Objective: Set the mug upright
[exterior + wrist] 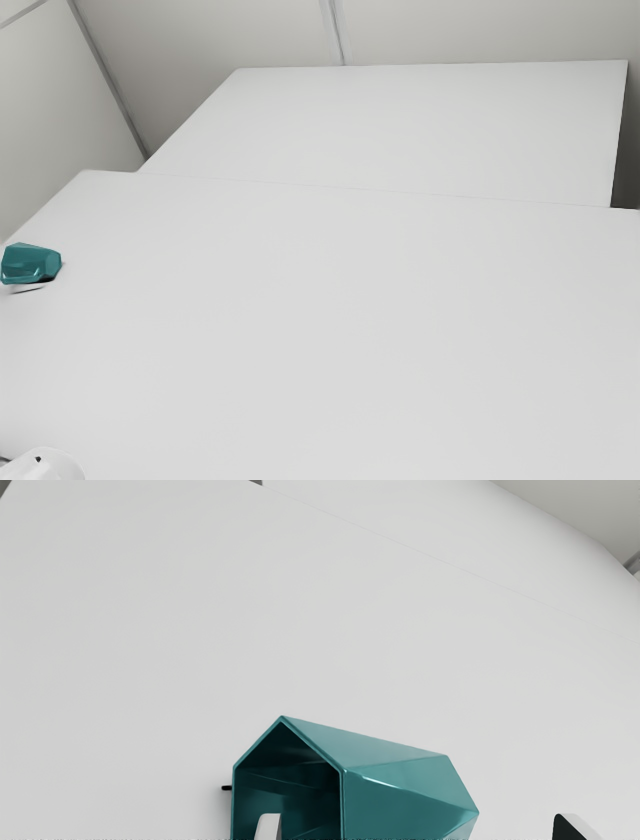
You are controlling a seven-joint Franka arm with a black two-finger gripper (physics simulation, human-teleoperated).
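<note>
Desk (pixel 350 330), white and smooth, takes up most of the exterior view's frame, from the left edge across to the lower right. Beyond its far edge, a second white surface (pixel 420 120) spreads over the upper middle and upper right, a thin seam marking where the two meet. Pale walls (pixel 220 30) close off the top and the upper left of the frame, and a narrow grey strip (pixel 335 30) runs down the wall at top centre. In the lower left corner sits a rounded white piece (pixel 45 465) with a small dark spot on it, cut off by the frame.

The teal mug (pixel 400 800), faceted all over, lies on its side at the exterior view's left edge, about halfway up the frame. In the wrist view its open mouth faces sideways and its dark inside shows. The hand (pixel 420 828) is spread wide, gripping nothing: one fingertip stands across part of the mouth, in the way of a full look inside, and the other is out past the closed end, with a gap between it and the mug. A small black bit (pixel 226 788) pokes out beside the mouth's rim; I cannot tell what it is.
</note>
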